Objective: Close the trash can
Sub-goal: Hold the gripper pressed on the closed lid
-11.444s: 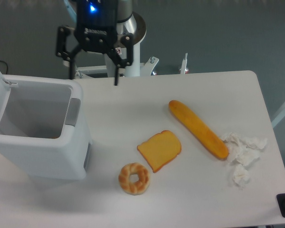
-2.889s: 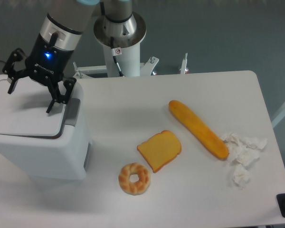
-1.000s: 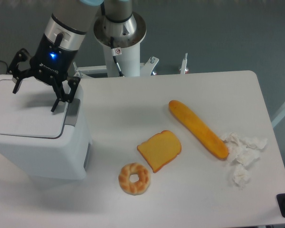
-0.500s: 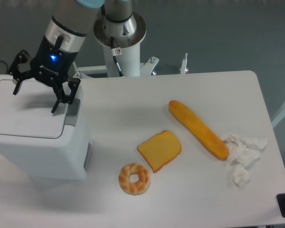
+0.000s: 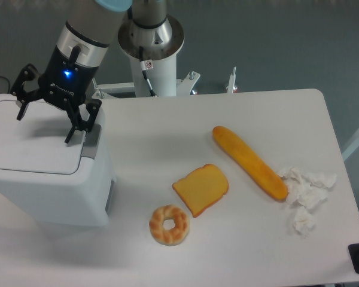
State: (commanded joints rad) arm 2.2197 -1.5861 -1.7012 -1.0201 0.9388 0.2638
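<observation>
Compared with the view 11.4 s earlier, the lid (image 5: 33, 140) of the trash can (image 5: 48, 185) is now lowered flat onto the body; at that time it was raised at the left and the interior was exposed. The gripper (image 5: 43, 127), then held above the table's far edge near the arm's pedestal (image 5: 151, 42), is now positioned over the rear part of the closed lid. Against the views of the last second, only a very slight shift of the gripper is noted.

The gripper's fingers are spread wide and nothing is held between them. Whether the fingertips touch the lid cannot be determined.

The trash can is located at the left end of the table (image 5: 227, 251). Its grey tab (image 5: 91, 142) is seen at the right edge of the lid, just beside one fingertip. With the lid shut, the contents are hidden.

On the table, well apart from the trash can, a slice of toast (image 5: 201, 189), a doughnut (image 5: 169, 224) and a long bread roll (image 5: 249, 162) are laid out. Crumpled white paper (image 5: 305, 197) is placed at the right, touching the roll's near end.
</observation>
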